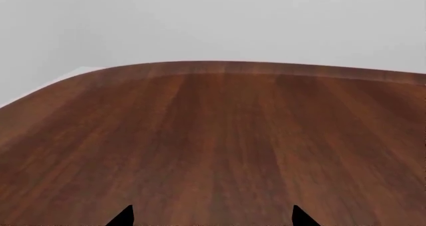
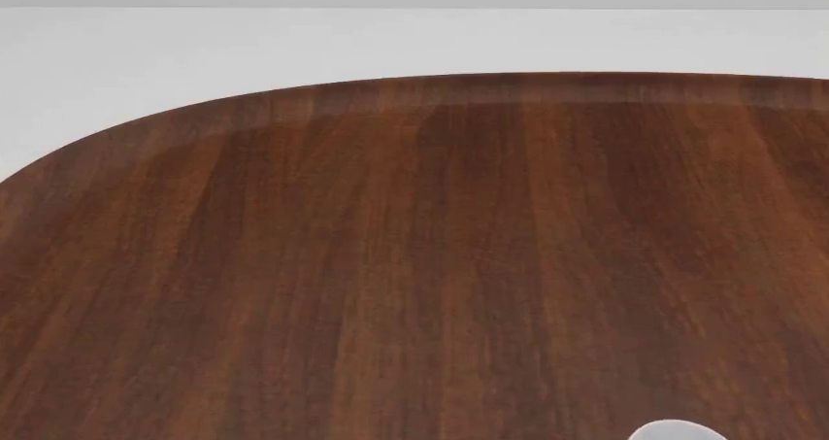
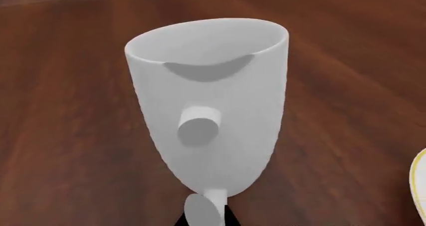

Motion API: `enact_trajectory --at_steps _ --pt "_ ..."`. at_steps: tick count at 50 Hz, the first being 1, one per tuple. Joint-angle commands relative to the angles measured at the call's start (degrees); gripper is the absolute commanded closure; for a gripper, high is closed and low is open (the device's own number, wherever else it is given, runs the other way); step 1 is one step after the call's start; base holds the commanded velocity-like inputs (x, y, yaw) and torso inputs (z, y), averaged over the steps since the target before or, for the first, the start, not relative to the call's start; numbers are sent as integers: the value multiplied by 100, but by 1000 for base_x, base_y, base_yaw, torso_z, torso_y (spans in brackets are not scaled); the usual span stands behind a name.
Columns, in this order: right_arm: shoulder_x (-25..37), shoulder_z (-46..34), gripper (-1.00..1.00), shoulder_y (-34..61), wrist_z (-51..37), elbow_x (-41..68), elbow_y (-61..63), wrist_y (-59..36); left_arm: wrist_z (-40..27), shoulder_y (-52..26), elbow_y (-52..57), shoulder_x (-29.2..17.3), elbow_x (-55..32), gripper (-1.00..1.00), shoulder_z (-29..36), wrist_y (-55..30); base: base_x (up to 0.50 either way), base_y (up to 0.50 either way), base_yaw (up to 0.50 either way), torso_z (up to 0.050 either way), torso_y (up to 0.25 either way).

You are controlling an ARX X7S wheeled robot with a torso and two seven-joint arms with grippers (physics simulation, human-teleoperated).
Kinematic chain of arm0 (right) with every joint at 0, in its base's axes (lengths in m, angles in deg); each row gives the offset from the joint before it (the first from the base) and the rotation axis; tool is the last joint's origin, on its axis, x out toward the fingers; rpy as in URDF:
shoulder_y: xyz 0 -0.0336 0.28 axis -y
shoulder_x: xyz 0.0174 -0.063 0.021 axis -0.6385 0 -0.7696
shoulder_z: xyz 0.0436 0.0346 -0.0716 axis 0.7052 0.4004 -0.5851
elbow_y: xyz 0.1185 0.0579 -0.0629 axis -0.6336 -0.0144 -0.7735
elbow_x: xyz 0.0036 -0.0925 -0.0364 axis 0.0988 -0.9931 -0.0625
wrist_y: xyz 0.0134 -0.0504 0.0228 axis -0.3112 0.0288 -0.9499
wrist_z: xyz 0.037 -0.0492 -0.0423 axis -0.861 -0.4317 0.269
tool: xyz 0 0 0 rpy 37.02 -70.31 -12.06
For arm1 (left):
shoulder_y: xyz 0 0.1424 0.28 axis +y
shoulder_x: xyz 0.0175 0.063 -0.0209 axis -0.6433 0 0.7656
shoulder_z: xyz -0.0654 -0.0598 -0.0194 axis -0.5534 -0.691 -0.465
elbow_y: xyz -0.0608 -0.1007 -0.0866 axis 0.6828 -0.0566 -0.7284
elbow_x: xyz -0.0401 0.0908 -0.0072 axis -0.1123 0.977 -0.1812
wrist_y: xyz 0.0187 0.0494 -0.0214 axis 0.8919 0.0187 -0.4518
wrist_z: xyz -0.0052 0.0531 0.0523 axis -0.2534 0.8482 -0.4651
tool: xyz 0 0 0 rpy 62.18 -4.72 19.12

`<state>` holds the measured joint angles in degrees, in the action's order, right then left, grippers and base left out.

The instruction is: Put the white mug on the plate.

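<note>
On the dark wooden table (image 3: 346, 76), close in front of the right wrist camera, the white mug (image 3: 213, 91) fills the view: tall, plain, glossy, narrowing toward its base, its handle facing the lens; a sliver of the plate (image 3: 419, 186), white with a pale tan rim, shows nearby; whether the right gripper holds the mug cannot be told; the left gripper (image 1: 213, 217) shows 2 dark tips set wide apart over bare wood.
</note>
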<state>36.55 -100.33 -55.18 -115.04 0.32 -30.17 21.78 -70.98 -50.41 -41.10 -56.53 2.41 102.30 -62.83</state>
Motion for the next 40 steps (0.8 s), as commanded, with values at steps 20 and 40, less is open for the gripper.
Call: enact_trajectory --at_steps 20,40 --pt "579 380 100 -1316 -1147 -399 2361 -415 -27 -29 -79 -20 -39 -100 79 25 0 0 0 0 0" --pt "776 751 100 -2069 -1572 -390 3101 -453 -43 -41 -98 -37 -76 -100 116 60 0 0 0 0 0"
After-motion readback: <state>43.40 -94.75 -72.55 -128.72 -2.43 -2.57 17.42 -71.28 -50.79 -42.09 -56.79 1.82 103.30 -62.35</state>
